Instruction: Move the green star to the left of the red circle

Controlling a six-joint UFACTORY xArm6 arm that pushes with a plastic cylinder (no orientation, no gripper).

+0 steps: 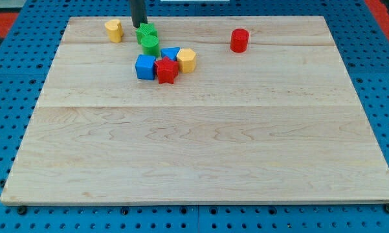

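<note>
Blocks crowd the view's top left | green star (145, 31) touches my tip (142, 26) at its upper edge, green cylinder (150, 45) just below it | blue cube (145, 66), red star (166, 70), yellow hexagon (186, 60) clustered, another blue block (171, 54) half hidden behind | yellow block (114, 30) left | red circle (239, 40) well apart right | bench (200, 149) | rod cut off above; end effector has no jaws, bare rod only.

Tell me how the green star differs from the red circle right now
The green star is green with a notched outline; the red circle is red and round. The green star sits right below my tip, pressed against the green cylinder in the cluster at the view's top left of centre; the red circle stands alone, farther toward the view's right. Both rest on the wooden board near its top edge.
</note>
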